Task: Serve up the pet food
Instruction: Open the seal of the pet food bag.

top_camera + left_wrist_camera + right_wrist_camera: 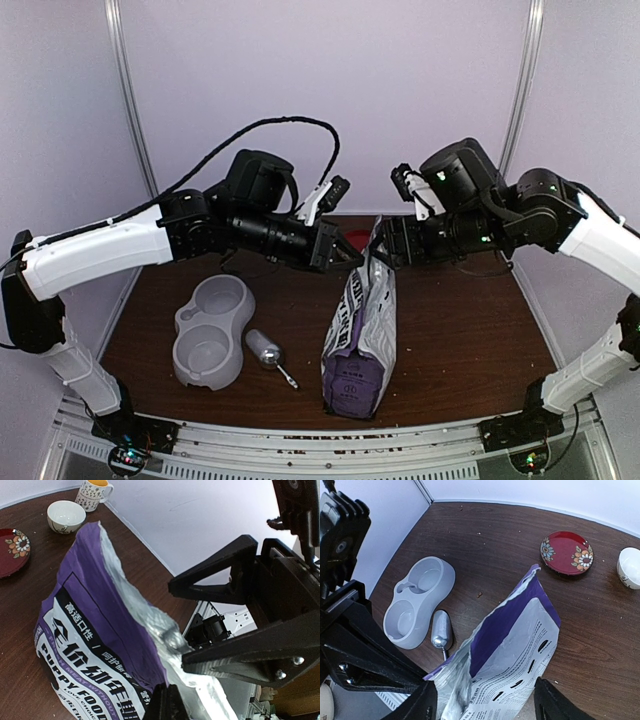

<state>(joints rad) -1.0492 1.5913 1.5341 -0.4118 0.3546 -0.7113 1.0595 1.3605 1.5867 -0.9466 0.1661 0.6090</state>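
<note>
A purple printed bag [360, 330] stands at the table's middle, its torn top open and its silver lining showing [165, 630]. My left gripper [170, 705] is shut on the bag's purple front rim. My right gripper [487, 705] is open, one finger [422, 705] inside the bag's mouth [520, 645] and one outside, without pressing it. In the top view the two grippers [345, 250] [385, 245] meet over the bag's top. The pet food is hidden inside the bag; only a few stray brown crumbs lie on the table.
A grey double-bowl feeder [210, 330] sits left of the bag, with a metal scoop [268, 352] lying beside it. A red flowered plate [566, 552], a white bowl [630, 567] and a mug [93, 492] stand near the back wall.
</note>
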